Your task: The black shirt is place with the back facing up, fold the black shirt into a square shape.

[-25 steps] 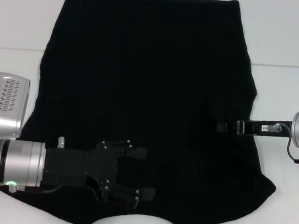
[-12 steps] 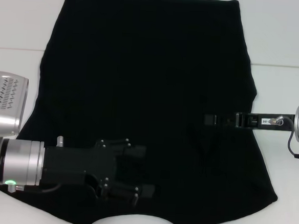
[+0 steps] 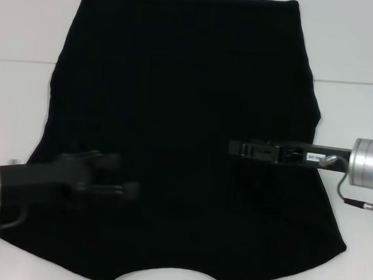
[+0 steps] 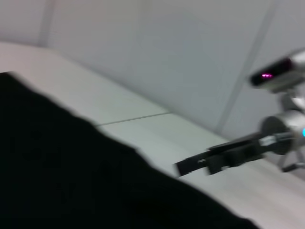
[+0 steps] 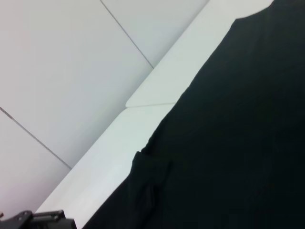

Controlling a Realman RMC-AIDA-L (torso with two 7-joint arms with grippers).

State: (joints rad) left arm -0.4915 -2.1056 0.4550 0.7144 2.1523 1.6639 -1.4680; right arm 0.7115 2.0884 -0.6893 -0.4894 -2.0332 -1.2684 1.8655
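The black shirt [image 3: 174, 133] lies flat across the white bench [image 3: 16, 102]. The left gripper [image 3: 110, 176] hovers over the shirt's near left part, blurred; the right gripper [image 3: 237, 147] reaches over its right half. Neither gripper's fingers can be made out as spread or pressed together.

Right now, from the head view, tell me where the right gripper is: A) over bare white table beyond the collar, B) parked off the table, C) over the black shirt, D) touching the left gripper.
C: the right gripper reaches in from the side above the black shirt, well apart from the left gripper.
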